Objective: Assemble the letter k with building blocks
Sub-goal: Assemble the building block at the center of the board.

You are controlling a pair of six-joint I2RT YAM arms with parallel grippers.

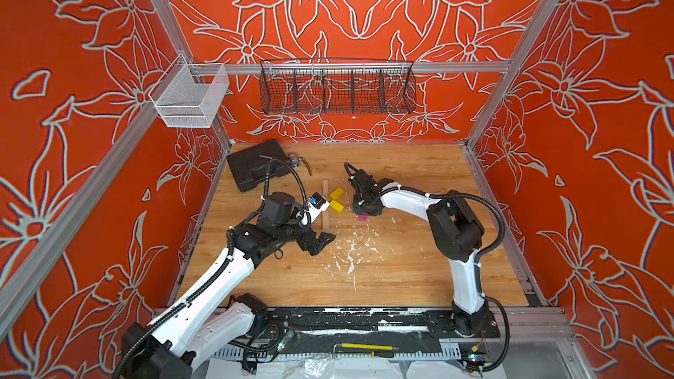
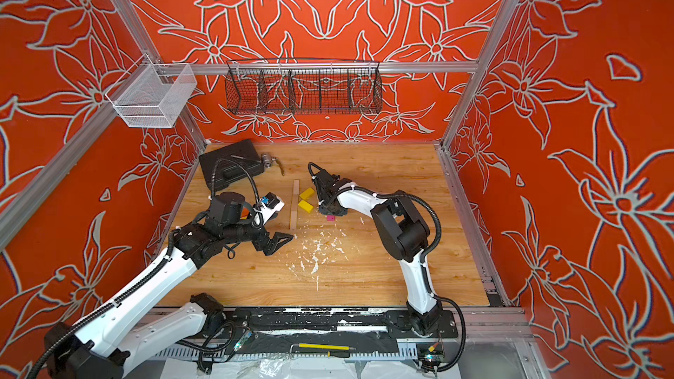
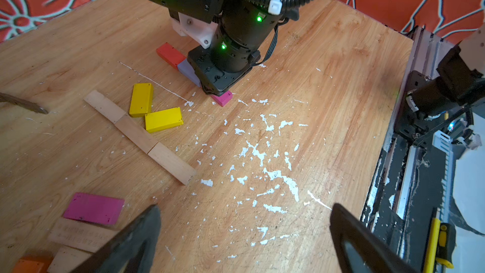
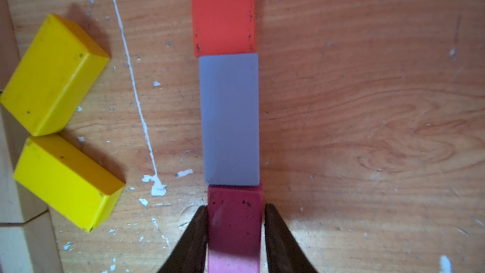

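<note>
Paint-flecked wooden bench (image 1: pixel 401 278): near its middle, the right gripper (image 4: pixel 235 208) pinches the magenta block (image 4: pixel 235 232), which butts end-on against the purple block (image 4: pixel 229 119), with the red block (image 4: pixel 223 11) beyond. The left gripper (image 3: pixel 245 207) hangs spread, empty. A skewed pull would probably knock the purple neighbour askew.

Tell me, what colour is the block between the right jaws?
Magenta; the block shows best in the right wrist view.

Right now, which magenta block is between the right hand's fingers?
The magenta block touching the purple block, in the right hand; the other magenta block lies elsewhere, beside pale blocks.
</note>
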